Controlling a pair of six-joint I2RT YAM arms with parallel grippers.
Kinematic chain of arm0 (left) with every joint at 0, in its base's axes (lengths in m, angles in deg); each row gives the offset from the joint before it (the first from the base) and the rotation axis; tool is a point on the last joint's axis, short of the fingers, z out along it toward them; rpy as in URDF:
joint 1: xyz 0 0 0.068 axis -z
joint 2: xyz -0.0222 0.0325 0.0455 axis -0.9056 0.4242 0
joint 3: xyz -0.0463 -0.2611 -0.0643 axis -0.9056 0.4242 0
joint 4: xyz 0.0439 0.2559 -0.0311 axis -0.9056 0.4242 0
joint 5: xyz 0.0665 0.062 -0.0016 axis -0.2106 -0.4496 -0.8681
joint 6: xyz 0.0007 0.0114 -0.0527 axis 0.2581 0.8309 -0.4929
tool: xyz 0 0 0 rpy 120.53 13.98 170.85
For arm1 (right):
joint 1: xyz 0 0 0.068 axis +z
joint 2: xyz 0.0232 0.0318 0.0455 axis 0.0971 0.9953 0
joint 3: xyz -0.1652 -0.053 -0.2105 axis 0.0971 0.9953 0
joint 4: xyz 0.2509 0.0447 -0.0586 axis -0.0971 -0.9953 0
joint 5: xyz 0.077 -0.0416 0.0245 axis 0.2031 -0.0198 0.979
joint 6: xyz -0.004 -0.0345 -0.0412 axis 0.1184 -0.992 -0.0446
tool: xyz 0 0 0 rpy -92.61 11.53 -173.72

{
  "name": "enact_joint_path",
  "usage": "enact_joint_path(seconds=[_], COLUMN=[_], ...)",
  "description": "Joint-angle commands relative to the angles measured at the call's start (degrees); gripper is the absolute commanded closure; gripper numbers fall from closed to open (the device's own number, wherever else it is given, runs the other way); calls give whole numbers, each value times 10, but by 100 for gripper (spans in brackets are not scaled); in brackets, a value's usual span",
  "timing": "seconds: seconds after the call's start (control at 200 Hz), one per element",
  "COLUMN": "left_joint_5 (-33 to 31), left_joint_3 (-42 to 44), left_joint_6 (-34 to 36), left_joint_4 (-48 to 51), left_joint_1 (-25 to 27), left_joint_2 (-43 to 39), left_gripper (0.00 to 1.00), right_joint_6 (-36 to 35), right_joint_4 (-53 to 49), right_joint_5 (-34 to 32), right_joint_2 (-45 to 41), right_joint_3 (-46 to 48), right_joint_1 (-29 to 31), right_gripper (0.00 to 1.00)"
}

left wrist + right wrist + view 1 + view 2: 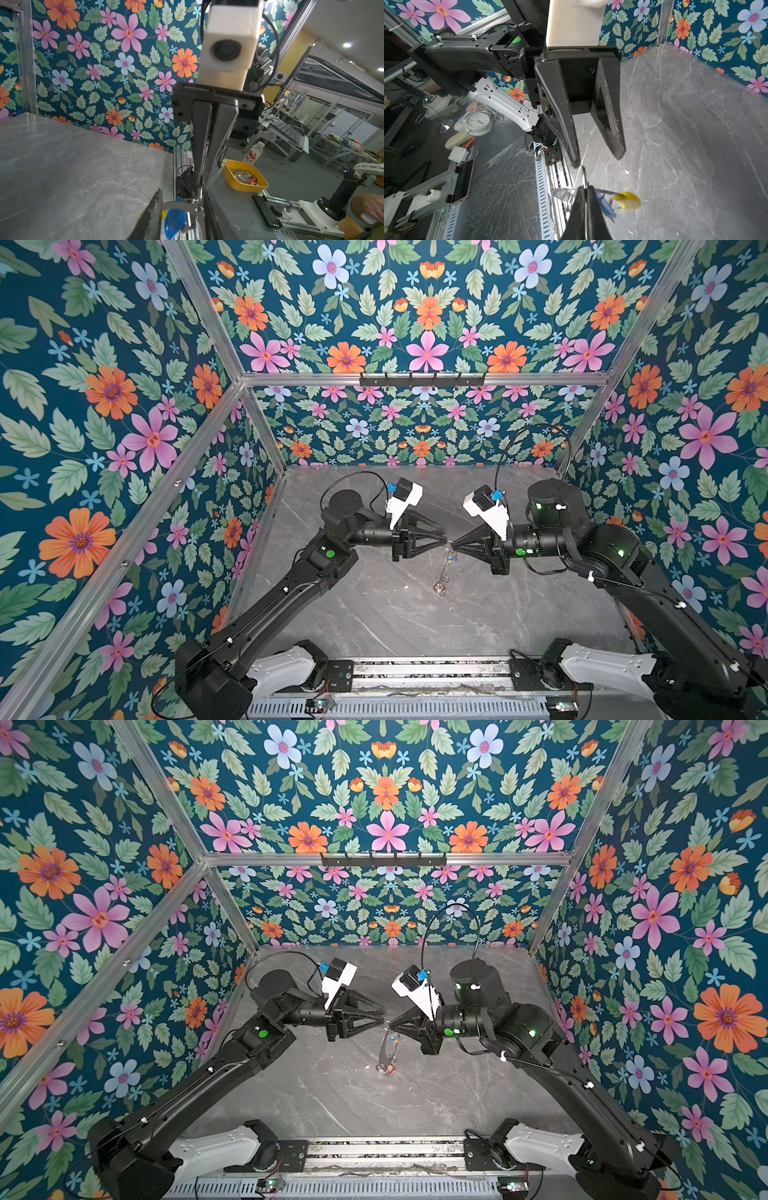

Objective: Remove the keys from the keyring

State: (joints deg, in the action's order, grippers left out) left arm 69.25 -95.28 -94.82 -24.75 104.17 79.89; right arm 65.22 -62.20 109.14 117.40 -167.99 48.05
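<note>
While the right tool (585,189) pinches the keyring (628,200) above the tabletop (415,614), the left tool (598,161) stands spread. Their tips nearly meet.

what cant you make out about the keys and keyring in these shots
- Red-tagged key: too small in both top views to tell if it is on the keyring.
- Blue-tagged key: cut off by the frame edge in the left wrist view.
- Right gripper: the bit of the keyring it pinches is hidden by its own fingers in the right wrist view.
</note>
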Motion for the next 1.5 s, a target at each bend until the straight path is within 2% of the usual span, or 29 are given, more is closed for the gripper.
enact_joint_path(seconds=[0.0,0.275,0.485,0.58,0.72,0.92,1.03,1.16,1.24,1.315,1.44,1.495], left_joint_5=[31,50,52,53,48,38,23,-3,-11,-16,-15,-15], left_joint_3=[-9,-13,-14,-14,-12,0,17,58,85,102,127,133], left_joint_6=[21,25,27,29,33,33,33,13,-4,-16,-48,-54], left_joint_4=[27,24,21,19,11,-15,-51,-140,-204,-248,-328,-341], left_joint_1=[0,1,3,5,7,13,14,13,13,13,13,13], left_joint_2=[4,6,10,11,11,8,-2,-25,-36,-43,-46,-47], left_gripper=[69,81,81,84,88,100,100,100,100,100,100,100], right_joint_6=[-7,-10,-10,-11,-11,-1,2,9,18,22,68,76], right_joint_4=[1,-11,-11,-12,-12,2,35,120,156,174,230,247], right_joint_5=[-16,-52,-63,-67,-75,-86,-93,-91,-92,-68,104,130], right_joint_2=[4,14,22,26,32,32,18,-35,-63,-79,-90,-95], right_joint_3=[-8,-19,-26,-29,-32,-31,-12,50,80,103,151,168], right_joint_1=[2,4,8,9,15,18,21,21,21,15,-52,-58], right_gripper=[100,100,100,100,100,100,100,67,56,50,46,44])
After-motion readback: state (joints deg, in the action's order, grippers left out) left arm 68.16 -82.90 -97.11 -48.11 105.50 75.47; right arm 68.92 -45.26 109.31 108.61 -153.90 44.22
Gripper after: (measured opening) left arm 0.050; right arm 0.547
